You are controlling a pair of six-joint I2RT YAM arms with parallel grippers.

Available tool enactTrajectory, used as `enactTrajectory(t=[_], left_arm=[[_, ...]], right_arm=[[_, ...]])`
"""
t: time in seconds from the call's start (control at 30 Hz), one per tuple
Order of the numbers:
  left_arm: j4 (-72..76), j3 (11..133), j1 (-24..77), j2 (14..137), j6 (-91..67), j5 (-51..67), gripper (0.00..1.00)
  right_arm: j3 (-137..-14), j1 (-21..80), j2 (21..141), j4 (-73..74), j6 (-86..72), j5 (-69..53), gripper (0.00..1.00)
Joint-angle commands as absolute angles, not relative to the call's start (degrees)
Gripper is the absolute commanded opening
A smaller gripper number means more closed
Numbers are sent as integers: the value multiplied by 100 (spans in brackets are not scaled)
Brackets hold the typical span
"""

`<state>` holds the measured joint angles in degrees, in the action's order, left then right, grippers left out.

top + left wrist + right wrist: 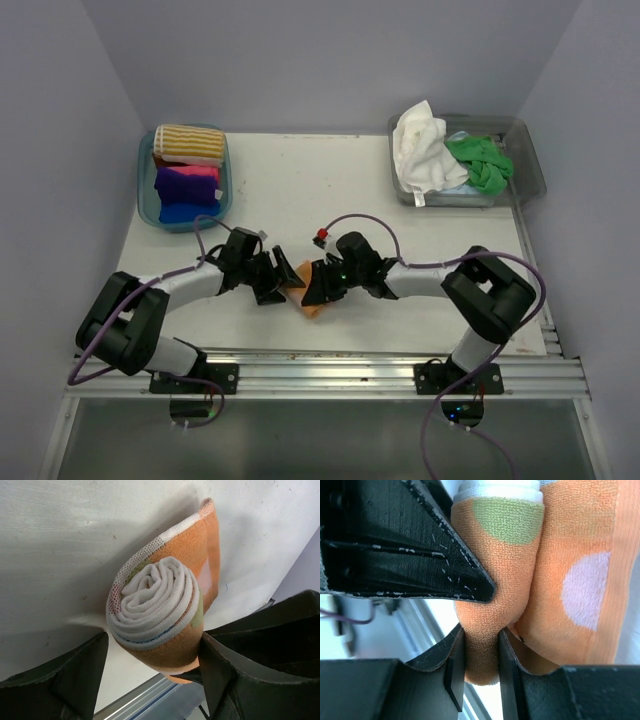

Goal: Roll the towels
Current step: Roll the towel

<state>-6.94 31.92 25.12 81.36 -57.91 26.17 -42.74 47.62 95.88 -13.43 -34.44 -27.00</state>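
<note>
Down at the near edge of the table [330,190], between the two arms, sits the orange towel [155,610], wound into a fat spiral. Its rolled end faces straight at the left wrist, so the long axis runs along that arm's reach, and the free end stands up on the far side, not yet wrapped in.

The left gripper [284,279] has one finger on each side of the roll, spread wide. One finger is touching the cloth, but from here I can't tell whether they are squeezing or only cupping it. The right gripper [481,642] comes in from the opposite side and is clamped on a fold of the same towel at its outer layer.

Both arms are equally close, and I'd guess the left one has to hold the coil while the right feeds the flap round.

Nothing crowds them. The left tub [148,205] of rolled towels [185,185] and the right tub [530,170], with a white towel [420,145] and a green towel [482,160], sit well apart at the back.
</note>
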Motion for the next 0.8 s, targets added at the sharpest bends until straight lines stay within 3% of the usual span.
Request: enactTrajectory(t=[0.0, 0.27, 0.37, 0.4, 0.5, 0.63, 0.77], left_arm=[[-493, 3102, 2470, 8086, -5792, 2408, 73], [-501, 3243, 2470, 8270, -5818, 2347, 51], [-808, 3375, 2470, 8419, -5845, 2294, 44], [-869, 3401, 2470, 8507, -5836, 2285, 42], [-1054, 3454, 2479, 8596, -5827, 2303, 40], [-1133, 3419, 2479, 8569, -5827, 2294, 40], [-1178, 3419, 2479, 8569, -5810, 2276, 40]], right_arm=[[-4201, 4562, 9930, -2285, -4227, -3944, 16], [-4219, 4474, 10160, -2462, -4482, -4131, 17], [-4315, 4482, 9898, -1771, -4167, -3851, 31], [-4420, 4517, 9775, -1445, -4018, -3406, 44], [-4675, 4771, 9205, -161, -3385, -2438, 58], [-5088, 5290, 8649, 1079, -2910, -236, 64], [-5571, 5914, 8578, 1905, -2585, 1181, 64]])
